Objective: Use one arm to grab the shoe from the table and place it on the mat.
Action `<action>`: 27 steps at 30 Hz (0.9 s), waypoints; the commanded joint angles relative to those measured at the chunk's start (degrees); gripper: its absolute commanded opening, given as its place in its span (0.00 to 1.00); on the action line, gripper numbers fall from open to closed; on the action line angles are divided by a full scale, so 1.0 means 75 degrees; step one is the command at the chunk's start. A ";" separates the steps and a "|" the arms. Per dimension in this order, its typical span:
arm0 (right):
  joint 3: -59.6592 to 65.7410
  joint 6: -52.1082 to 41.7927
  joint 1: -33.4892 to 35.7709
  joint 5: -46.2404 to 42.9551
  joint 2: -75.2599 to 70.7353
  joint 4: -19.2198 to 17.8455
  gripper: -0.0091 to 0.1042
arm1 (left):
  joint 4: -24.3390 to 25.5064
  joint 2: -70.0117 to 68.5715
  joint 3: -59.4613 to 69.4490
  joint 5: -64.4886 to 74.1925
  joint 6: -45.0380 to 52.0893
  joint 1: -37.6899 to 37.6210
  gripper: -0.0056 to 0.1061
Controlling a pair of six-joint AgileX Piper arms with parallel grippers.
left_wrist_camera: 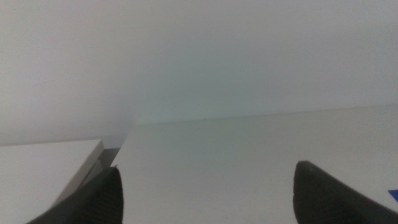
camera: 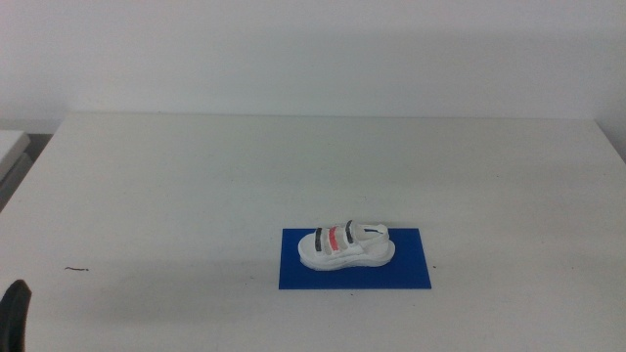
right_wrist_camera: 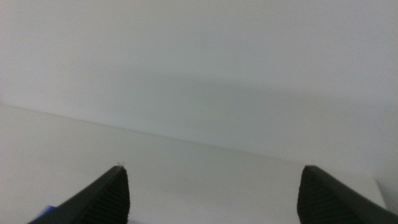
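The white shoe (camera: 346,245) with two black straps and one red strap lies on its sole on the blue mat (camera: 406,269), near the front middle of the white table (camera: 196,186). The shoe's length runs along the mat. No gripper touches it. My left gripper (left_wrist_camera: 205,193) is open and empty; in the middle view only a dark tip of it (camera: 14,313) shows at the bottom left corner. My right gripper (right_wrist_camera: 214,196) is open and empty and is out of the middle view. A sliver of the mat shows in each wrist view (left_wrist_camera: 393,194) (right_wrist_camera: 45,211).
A second white surface (camera: 10,147) stands off the table's left edge, with a gap between them; it also shows in the left wrist view (left_wrist_camera: 43,168). A small dark mark (camera: 76,268) lies on the table at the front left. A plain white wall stands behind the table.
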 commanded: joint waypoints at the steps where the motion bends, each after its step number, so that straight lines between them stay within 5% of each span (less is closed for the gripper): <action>1: 0.0706 -0.0073 -0.0340 -0.0372 -0.0725 -0.0087 0.89 | -0.0030 0.0037 0.0002 -0.0100 -0.0010 -0.0003 0.89; 11: 0.3013 0.0384 -0.0511 -0.0565 -0.3338 -0.0287 0.89 | -0.0030 0.0037 0.0002 -0.0100 -0.0010 -0.0003 0.89; 27: 0.3722 0.0433 -0.0495 -0.0370 -0.3338 -0.0479 0.89 | -0.0030 0.0037 0.0002 -0.0100 -0.0010 -0.0003 0.89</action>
